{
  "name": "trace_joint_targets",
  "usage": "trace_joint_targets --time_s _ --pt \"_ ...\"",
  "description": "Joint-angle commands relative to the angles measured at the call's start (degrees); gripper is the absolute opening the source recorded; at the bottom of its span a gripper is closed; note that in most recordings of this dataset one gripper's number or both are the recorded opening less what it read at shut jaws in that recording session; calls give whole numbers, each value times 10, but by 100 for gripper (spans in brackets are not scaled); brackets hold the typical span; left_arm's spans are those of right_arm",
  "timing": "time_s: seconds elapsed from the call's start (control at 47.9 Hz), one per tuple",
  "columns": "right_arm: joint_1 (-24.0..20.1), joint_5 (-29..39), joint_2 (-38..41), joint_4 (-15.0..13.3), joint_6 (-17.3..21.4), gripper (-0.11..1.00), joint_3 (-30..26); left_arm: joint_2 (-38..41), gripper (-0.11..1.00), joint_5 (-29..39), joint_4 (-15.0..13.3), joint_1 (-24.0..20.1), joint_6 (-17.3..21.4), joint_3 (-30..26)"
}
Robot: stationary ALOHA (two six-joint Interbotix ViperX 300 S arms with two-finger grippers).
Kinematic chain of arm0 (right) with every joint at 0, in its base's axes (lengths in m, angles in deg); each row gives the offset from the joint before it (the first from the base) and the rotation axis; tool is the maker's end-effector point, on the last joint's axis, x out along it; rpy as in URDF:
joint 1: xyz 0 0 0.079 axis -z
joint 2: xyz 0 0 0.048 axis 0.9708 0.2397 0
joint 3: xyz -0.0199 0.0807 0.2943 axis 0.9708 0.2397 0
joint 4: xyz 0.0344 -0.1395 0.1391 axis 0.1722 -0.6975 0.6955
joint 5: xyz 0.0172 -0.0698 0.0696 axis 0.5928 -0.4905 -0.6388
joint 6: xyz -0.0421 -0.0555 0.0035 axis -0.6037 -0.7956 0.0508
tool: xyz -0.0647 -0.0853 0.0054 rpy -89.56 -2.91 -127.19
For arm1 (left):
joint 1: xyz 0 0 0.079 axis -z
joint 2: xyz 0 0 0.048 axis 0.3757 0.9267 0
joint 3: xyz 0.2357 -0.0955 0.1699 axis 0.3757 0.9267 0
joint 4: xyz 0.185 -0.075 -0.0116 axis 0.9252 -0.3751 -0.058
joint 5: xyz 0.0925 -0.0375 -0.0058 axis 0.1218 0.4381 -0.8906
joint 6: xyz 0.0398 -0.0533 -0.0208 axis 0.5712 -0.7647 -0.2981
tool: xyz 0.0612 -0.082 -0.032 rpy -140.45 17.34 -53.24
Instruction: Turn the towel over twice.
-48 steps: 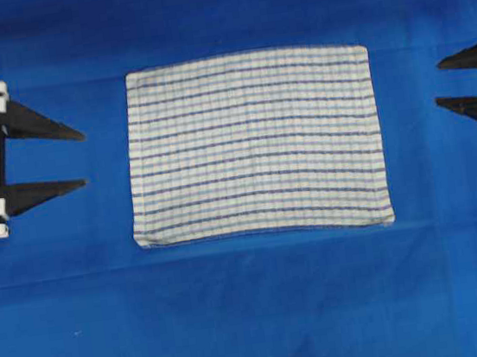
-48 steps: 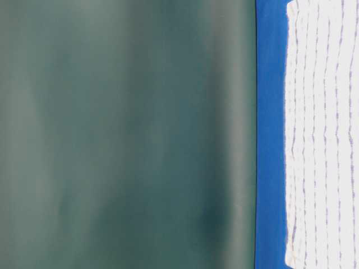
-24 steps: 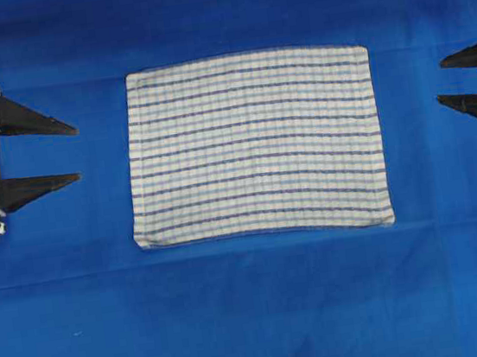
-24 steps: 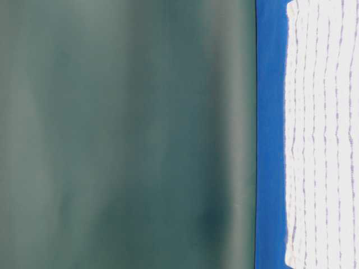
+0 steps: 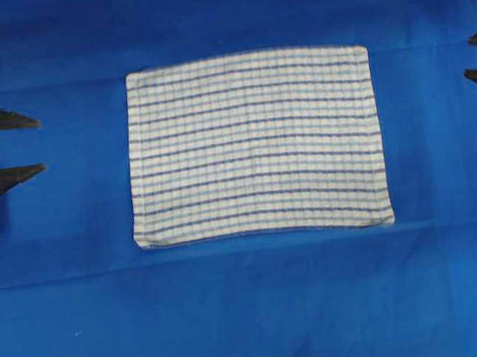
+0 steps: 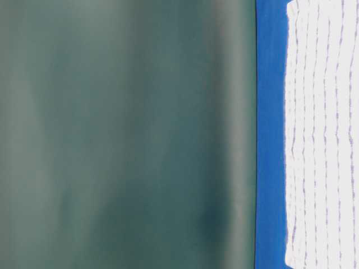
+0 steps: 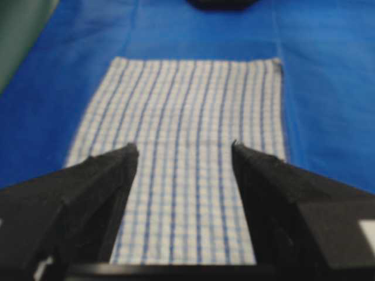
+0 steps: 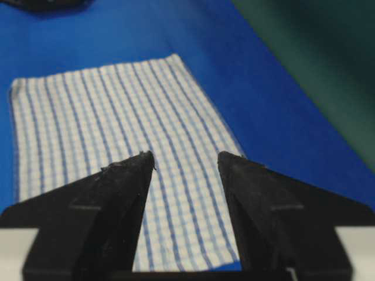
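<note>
The towel (image 5: 254, 145), white with thin dark-blue stripes and a faint check, lies flat and spread out in the middle of the blue cloth (image 5: 255, 316). It also appears in the table-level view (image 6: 322, 134), the left wrist view (image 7: 187, 146) and the right wrist view (image 8: 105, 129). My left gripper (image 5: 41, 145) stands open at the far left, well clear of the towel's left edge. At the far right edge my right gripper (image 5: 468, 57) is open too, apart from the towel. In each wrist view, left gripper (image 7: 184, 147) and right gripper (image 8: 186, 157), nothing sits between the fingers.
The blue cloth covers the whole table around the towel. A dark green backdrop (image 6: 123, 134) rises behind the table's far edge.
Both grippers have drawn back from the towel, the left one leftward and the right one rightward toward the edges of the overhead view. The towel has not moved.
</note>
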Motion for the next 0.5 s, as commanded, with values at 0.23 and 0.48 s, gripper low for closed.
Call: trace_joint_targets --time_s 0.23,0.48 --pt "2 8 -52 -4 32 57 54 -36 60 13 -1 -3 -3 36" --pt "1 11 -51 -5 34 56 54 -37 60 12 -1 -2 -4 36"
